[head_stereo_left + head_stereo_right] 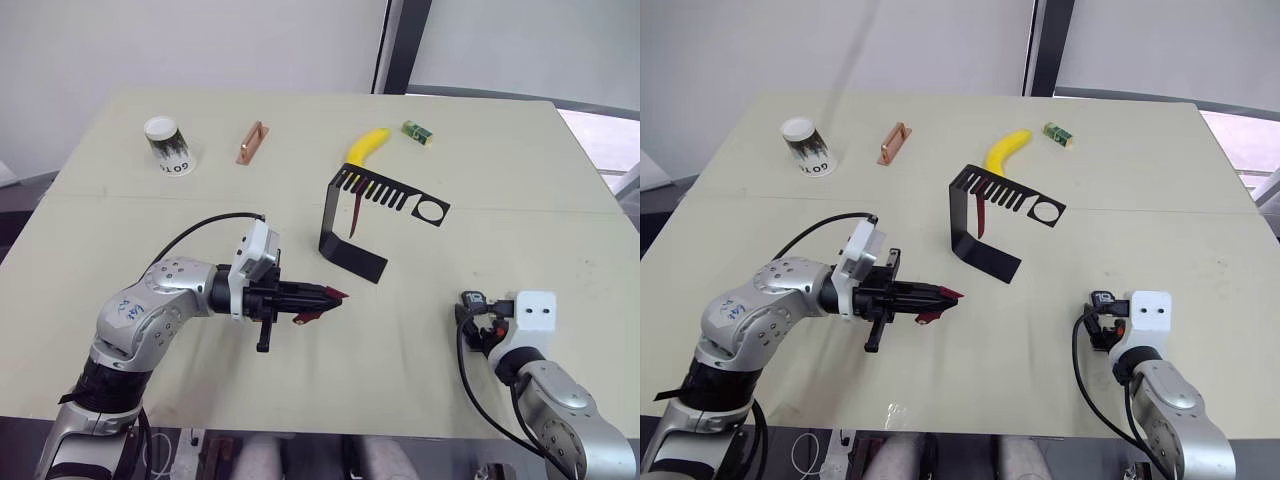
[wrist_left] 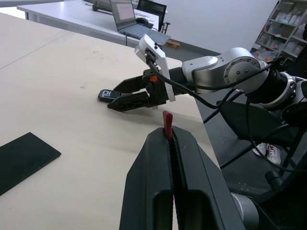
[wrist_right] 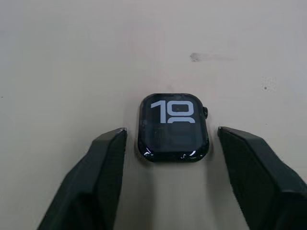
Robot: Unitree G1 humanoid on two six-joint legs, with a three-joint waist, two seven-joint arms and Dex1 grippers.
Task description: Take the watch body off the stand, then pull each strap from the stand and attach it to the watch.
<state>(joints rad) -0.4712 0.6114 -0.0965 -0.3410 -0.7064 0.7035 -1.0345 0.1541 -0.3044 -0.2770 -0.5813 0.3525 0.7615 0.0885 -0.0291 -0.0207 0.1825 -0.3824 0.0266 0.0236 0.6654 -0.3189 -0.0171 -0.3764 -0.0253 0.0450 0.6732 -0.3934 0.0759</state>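
Table (image 1: 120,250): a pale tabletop carries the whole scene, both arms reaching in from its near edge.
Stand (image 1: 352,255): the black bent bracket sits upright near the middle of the table, flat foot down, its slotted top arm ending in a ring on the right.
Left gripper (image 1: 335,297): is raised over the table, near the stand's foot on its near left, pointing right; its two black fingers are pressed together on one dark red strap.
Right gripper (image 3: 165,139): low at the near right of the table, well apart from the stand; its fingers stand spread, one on either side of the watch, touching neither side of it.
Banana (image 1: 366,146): lies behind the stand, toward the far edge.
Cup (image 1: 168,145): a white paper cup rests upside down at the far left.
Copper bar (image 1: 251,142): lies between the cup and the banana.
Held strap (image 2: 167,124): its red tip pokes out beyond the left fingertips.
Hanging strap (image 1: 356,214): the second dark red band hangs from the stand's slotted arm, inside the bracket.
Green block (image 1: 417,132): sits just right of the banana's far end.
Watch (image 3: 173,127): flat on the table, screen up showing pale digits, between the right fingers.
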